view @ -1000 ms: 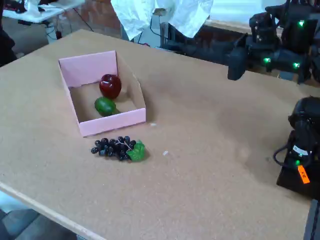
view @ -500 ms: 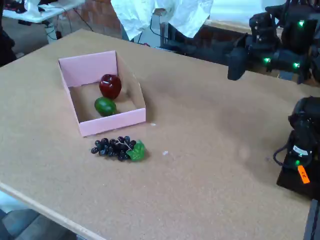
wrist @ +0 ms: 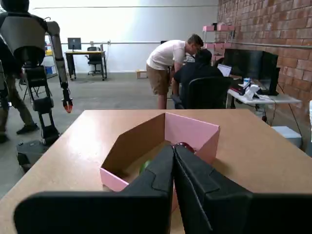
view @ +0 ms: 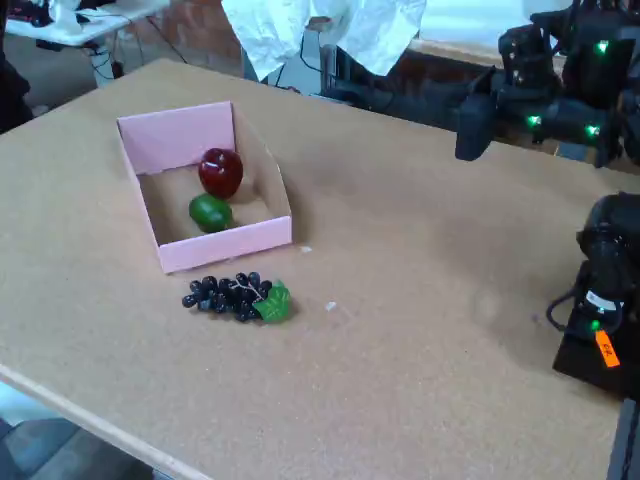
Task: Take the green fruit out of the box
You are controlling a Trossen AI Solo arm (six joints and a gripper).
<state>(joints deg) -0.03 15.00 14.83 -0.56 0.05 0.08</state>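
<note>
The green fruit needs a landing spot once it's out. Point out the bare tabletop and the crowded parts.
Bare: the brown tabletop between the shallow pink cardboard box and the black claw. Crowded: inside the box, where the glossy green oval fruit sits beside the red apple, and its front wall, bordered by the dark grape bunch.
</note>
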